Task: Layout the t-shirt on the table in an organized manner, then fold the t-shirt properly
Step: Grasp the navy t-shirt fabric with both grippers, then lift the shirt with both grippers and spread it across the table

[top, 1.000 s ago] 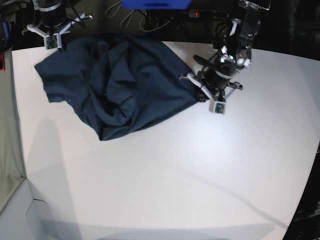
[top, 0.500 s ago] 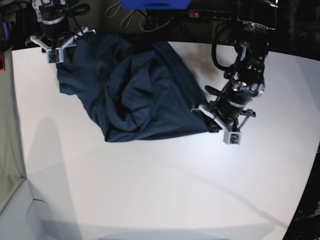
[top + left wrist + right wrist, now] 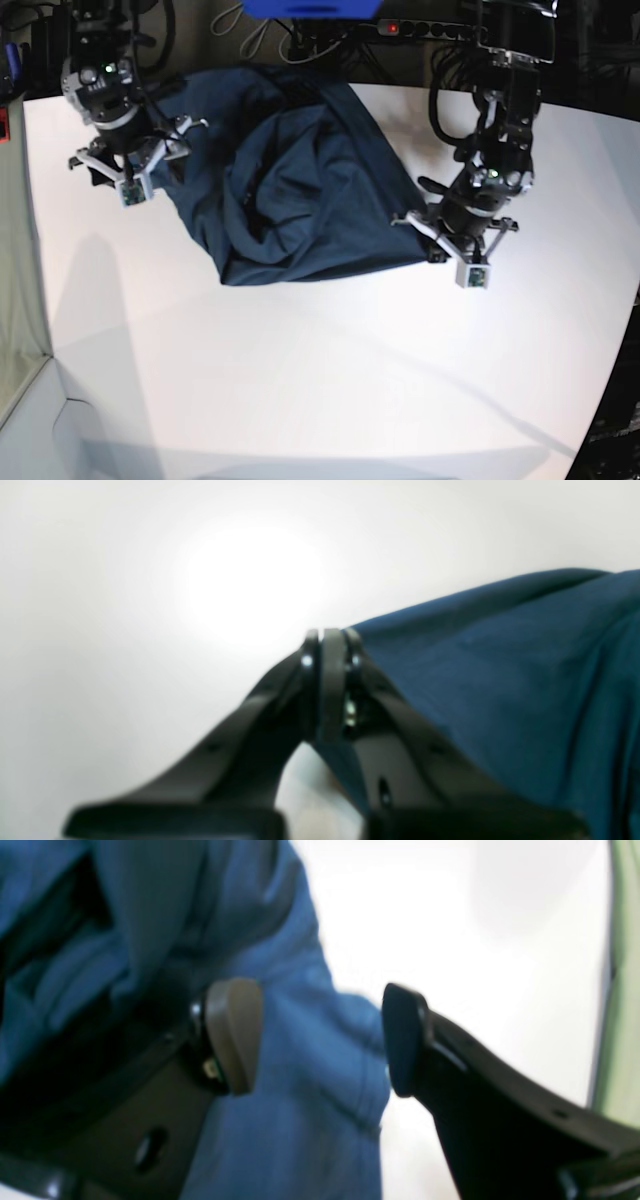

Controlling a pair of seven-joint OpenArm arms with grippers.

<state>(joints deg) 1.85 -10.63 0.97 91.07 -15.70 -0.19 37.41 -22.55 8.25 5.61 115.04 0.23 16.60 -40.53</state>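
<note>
T-shirt point(image 3: 365, 215) bunched from centre toward 11 o'clock on table point(image 3: 330, 380); left gripper point(image 3: 455, 262) pinched on its corner, 4 o'clock; right gripper point(image 3: 155, 178), 10 o'clock, now wide, cloth released, probably regrasping before spreading

T-shirt point(image 3: 360, 220) on table point(image 3: 330, 380).

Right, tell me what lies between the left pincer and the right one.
The navy t-shirt, rumpled, lies between the left pincer and right pincer; the base view shows it.
</note>
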